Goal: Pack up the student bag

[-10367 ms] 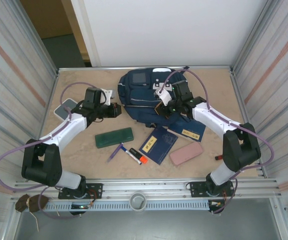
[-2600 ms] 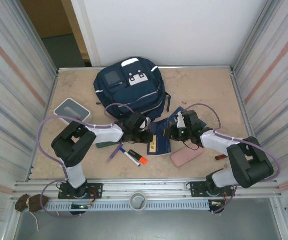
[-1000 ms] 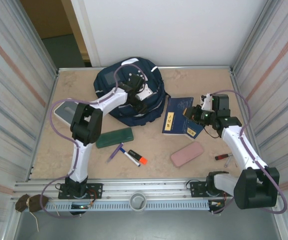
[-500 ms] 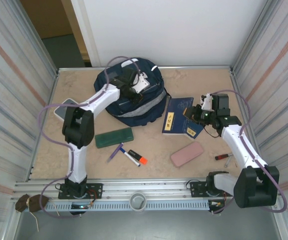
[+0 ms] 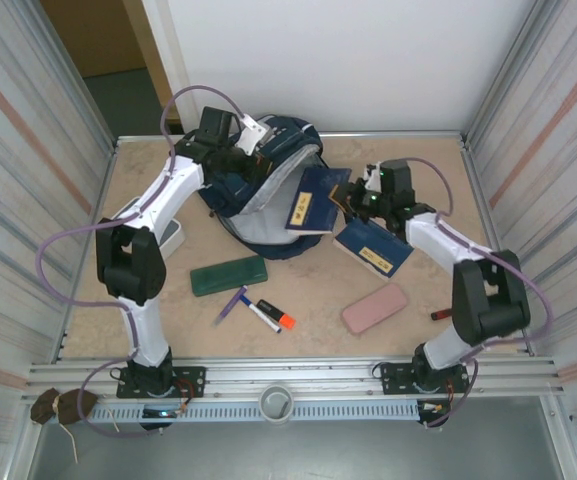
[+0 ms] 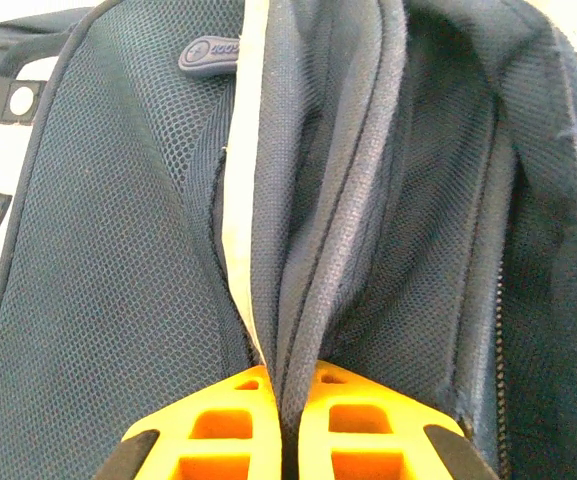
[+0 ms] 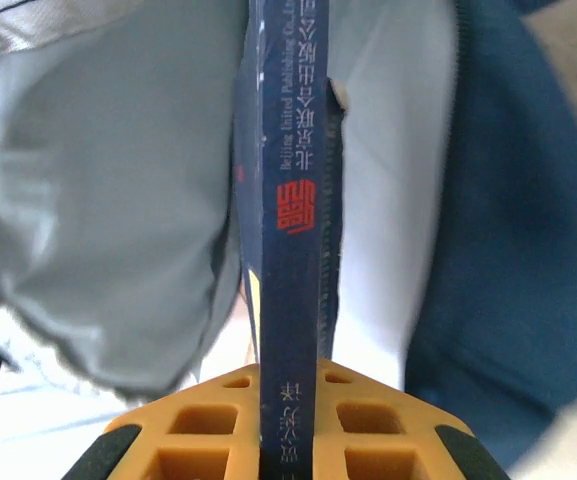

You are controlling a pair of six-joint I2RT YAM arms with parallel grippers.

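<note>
White-and-black arms [image 5: 163, 205] trail purple cables [image 5: 200, 90] (orange lattice fingers [image 6: 208, 430]).

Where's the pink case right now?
In the top view, the pink case lies on the right, just nearer the arm bases than the loose blue booklet.

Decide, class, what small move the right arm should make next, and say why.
Probably ease the booklet deeper into the student bag. The right gripper is shut on the booklet's edge, right at the grey-lined mouth. The left gripper pinches the bag's rim, holding that mouth open.
</note>
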